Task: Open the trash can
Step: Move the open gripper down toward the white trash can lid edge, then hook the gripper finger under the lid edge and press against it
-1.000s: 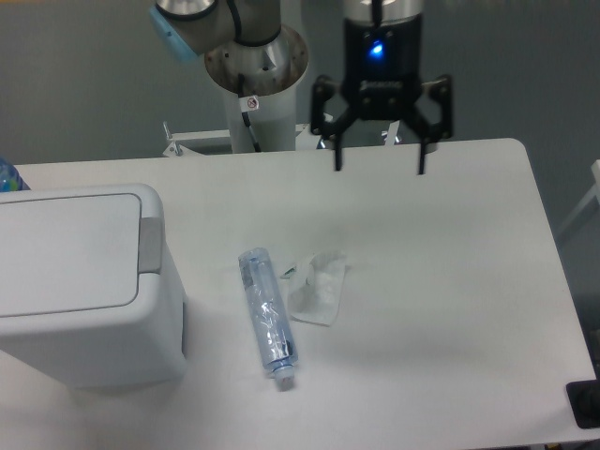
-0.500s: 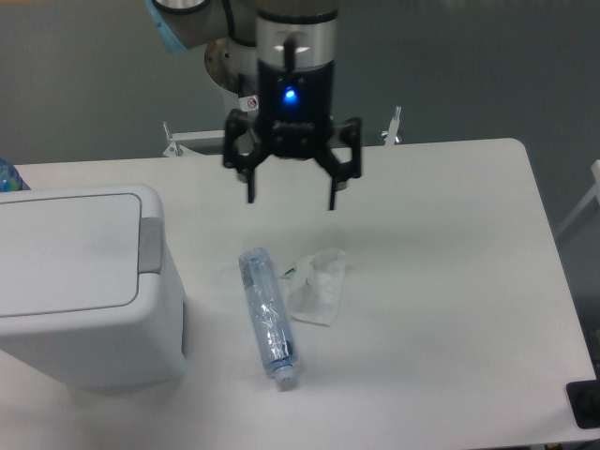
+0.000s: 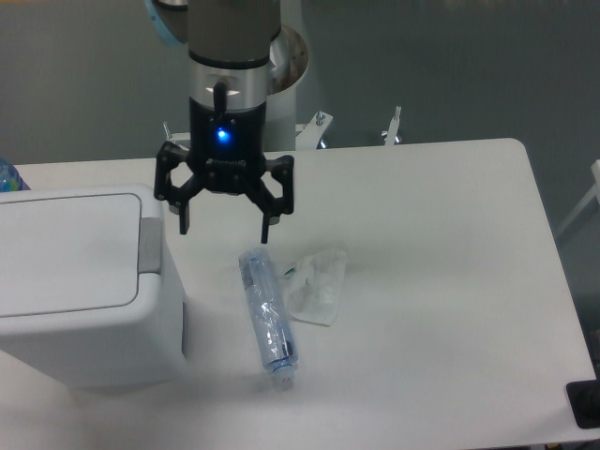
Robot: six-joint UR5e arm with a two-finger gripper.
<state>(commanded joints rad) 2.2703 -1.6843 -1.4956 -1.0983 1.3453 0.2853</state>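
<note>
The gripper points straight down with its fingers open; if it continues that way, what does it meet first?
Probably bare white table. The gripper hangs open between the large white plastic trash can and the clear plastic bottle lying flat. Depth is unclear, so one finger might touch the bottle's end.

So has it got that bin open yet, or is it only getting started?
Only getting started. The trash can lid lies flat and closed, and its grey push tab looks unpressed. The gripper hangs open and empty just right of the tab, above the table, touching nothing. Left to do: reach the tab, press it, and let the lid lift. The bottle and crumpled wrapper lie untouched.
</note>
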